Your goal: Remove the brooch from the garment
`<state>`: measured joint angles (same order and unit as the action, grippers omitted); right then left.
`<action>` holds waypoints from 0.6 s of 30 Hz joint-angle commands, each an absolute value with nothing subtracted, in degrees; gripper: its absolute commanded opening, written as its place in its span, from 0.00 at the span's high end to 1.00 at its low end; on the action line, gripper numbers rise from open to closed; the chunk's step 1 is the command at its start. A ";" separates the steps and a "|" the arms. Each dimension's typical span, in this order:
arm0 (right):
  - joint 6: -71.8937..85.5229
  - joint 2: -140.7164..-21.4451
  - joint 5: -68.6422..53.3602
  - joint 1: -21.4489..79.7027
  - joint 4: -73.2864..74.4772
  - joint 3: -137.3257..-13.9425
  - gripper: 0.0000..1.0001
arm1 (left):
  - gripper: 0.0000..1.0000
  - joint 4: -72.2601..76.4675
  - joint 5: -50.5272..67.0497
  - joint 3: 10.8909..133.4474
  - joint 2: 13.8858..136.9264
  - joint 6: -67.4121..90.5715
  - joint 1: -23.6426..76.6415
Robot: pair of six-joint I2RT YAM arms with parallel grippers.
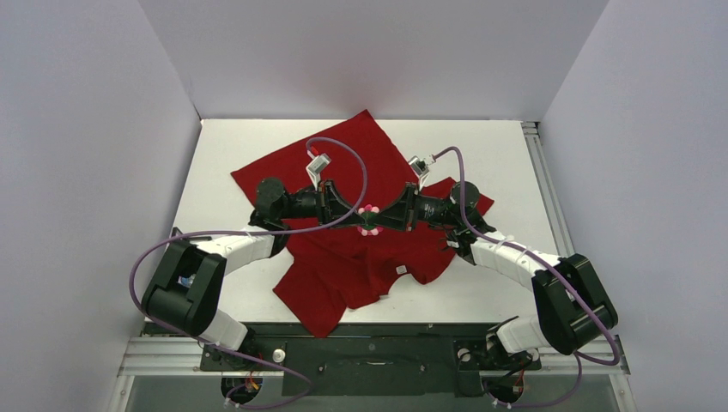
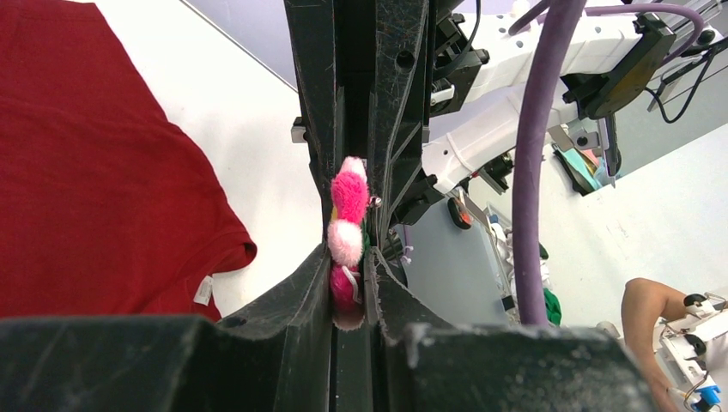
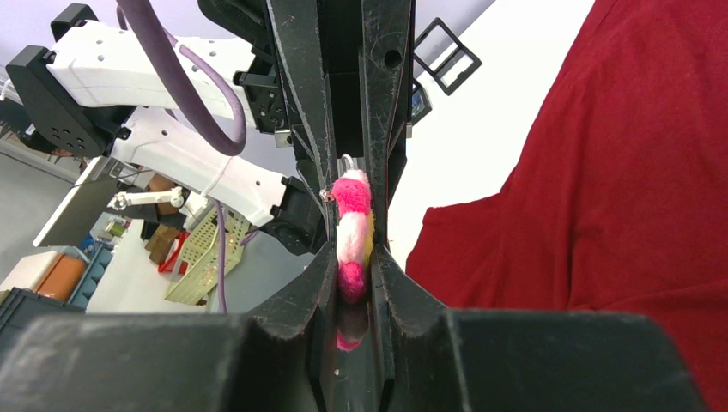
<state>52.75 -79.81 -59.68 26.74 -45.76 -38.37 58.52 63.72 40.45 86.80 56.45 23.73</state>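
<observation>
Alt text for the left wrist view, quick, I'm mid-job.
The brooch is pinched edge-on by both grippers: the left gripper from the frame's bottom, the right gripper from its top. The shirt lies on the table at left, apart from the brooch.

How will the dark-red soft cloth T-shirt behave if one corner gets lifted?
Probably floppy: the dark-red T-shirt lies rumpled, with folds overlapping on the white table. It would likely drape and drag, not lift flat. Thin cloth, so probably light.

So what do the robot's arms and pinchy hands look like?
The left arm and right arm are chunky white shells with black joints. A purple cable runs along each. The left gripper and right gripper are black, each with two long, flat fingers.
</observation>
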 commanded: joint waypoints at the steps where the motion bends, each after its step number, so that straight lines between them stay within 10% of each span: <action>1: 51.49 -78.66 -59.69 26.46 -48.07 -39.82 1.00 | 0.81 62.53 63.88 39.75 85.60 57.07 21.88; 4: 51.75 -78.84 -59.88 26.50 -48.41 -39.94 1.00 | 0.71 65.20 63.90 39.57 85.60 58.92 21.88; 13: 52.67 -78.79 -59.90 26.54 -49.55 -39.73 1.00 | 0.85 68.25 63.47 39.42 86.13 60.95 21.63; 18: 52.96 -78.98 -59.85 26.87 -49.81 -39.92 1.00 | 0.70 68.22 63.10 39.90 86.55 60.84 22.97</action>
<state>53.36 -79.81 -59.61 26.68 -45.82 -38.37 64.38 63.44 39.46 86.80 60.58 21.98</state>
